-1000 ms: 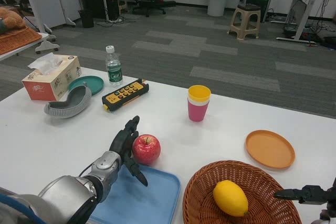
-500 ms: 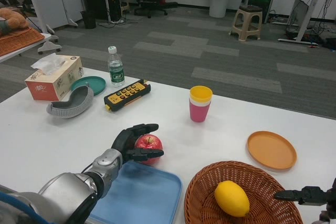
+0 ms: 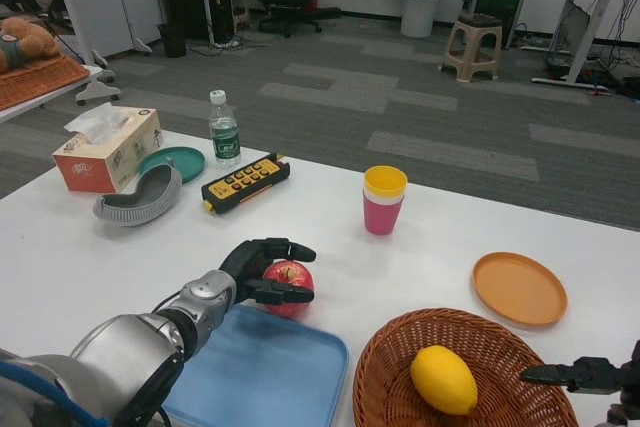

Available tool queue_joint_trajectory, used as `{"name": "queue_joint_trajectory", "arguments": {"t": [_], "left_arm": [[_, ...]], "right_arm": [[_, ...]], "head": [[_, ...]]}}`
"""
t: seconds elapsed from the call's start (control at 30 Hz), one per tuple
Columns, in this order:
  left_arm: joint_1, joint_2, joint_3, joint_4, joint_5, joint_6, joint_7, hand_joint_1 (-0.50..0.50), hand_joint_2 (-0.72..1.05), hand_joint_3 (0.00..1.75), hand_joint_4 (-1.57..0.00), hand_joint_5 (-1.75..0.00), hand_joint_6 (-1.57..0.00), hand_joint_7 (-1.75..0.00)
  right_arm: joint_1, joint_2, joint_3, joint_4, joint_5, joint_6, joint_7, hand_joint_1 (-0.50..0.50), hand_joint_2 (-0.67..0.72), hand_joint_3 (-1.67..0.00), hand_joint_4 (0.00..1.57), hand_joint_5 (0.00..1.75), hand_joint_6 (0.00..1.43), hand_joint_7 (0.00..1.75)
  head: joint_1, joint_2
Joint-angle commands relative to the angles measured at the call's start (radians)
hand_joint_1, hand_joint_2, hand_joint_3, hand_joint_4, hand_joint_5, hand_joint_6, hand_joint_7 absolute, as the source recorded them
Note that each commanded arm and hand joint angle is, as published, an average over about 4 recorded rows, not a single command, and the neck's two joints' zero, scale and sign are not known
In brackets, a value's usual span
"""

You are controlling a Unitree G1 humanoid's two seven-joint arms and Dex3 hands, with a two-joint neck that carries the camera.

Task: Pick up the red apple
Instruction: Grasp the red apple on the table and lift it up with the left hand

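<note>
The left hand [image 3: 262, 269] is at the red apple [image 3: 288, 288] with its fingers still open. The apple sits on the white table [image 3: 440, 257], touching the far edge of the blue tray [image 3: 262, 379]. The grab is not done yet. Nor is the lift.

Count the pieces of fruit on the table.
2: the red apple beside the blue tray, with the open left hand at it, and a lemon in the wicker basket.
</note>
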Motion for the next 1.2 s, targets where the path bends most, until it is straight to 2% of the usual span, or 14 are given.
{"name": "queue_joint_trajectory", "arguments": {"t": [0.03,0.17,0.27,0.4,0.5,0.63,0.83,1.2], "left_arm": [[0.030,-0.025,-0.006,0.028,0.038,0.058,-0.021,-0.29,1.05,0.09,0.00,0.00,-0.82,-0.87],[0.030,-0.026,0.000,0.028,0.037,0.055,-0.021,-0.33,1.05,0.09,0.00,0.00,-0.72,-0.98],[0.030,-0.025,0.002,0.028,0.036,0.048,-0.020,-0.39,1.05,0.09,0.00,0.00,-0.60,-0.93],[0.031,-0.028,0.025,0.029,0.037,0.024,-0.019,-0.42,1.05,0.09,0.00,0.00,-0.34,-0.77],[0.034,-0.030,0.052,0.026,0.032,-0.014,-0.020,-0.43,1.00,0.09,0.00,0.00,-0.26,-0.73],[0.039,-0.033,0.105,0.014,0.014,-0.073,-0.021,-0.43,1.05,0.09,-0.05,0.00,-0.24,-0.70],[0.043,-0.037,0.133,-0.009,-0.085,-0.152,-0.025,-0.43,1.05,0.09,-0.07,0.00,-0.26,-0.70],[0.053,-0.042,0.135,-0.093,-0.149,-0.179,-0.033,-0.43,1.05,0.09,-0.07,0.00,-0.27,-0.63]], "right_arm": [[0.013,0.000,0.002,-0.017,0.006,-0.008,-0.005,0.38,0.72,0.00,0.00,0.00,0.00,0.00],[0.016,0.000,0.002,-0.021,0.006,-0.008,-0.005,0.38,0.72,0.00,0.00,0.00,0.00,0.00],[0.019,-0.001,0.002,-0.024,0.006,-0.008,-0.005,0.38,0.72,0.00,0.00,0.00,0.00,0.00],[0.021,-0.002,0.002,-0.027,0.006,-0.008,-0.005,0.38,0.72,0.00,0.00,0.00,0.00,0.00],[0.023,-0.002,0.002,-0.030,0.006,-0.008,-0.005,0.38,0.72,0.00,0.00,0.00,0.00,0.00],[0.025,-0.003,0.001,-0.033,0.006,-0.008,-0.005,0.38,0.72,0.00,0.00,0.00,0.00,0.00],[0.027,-0.003,0.000,-0.035,0.006,-0.008,-0.005,0.38,0.72,0.00,0.00,0.00,0.00,0.00],[0.028,-0.003,0.000,-0.034,0.006,-0.008,-0.005,0.38,0.72,0.00,0.00,0.00,0.00,0.00]], "head": [[0.001,-0.002],[0.000,-0.004],[-0.001,-0.006],[-0.002,-0.008],[-0.002,-0.010],[0.001,-0.007],[0.002,-0.007],[0.005,-0.012]]}}
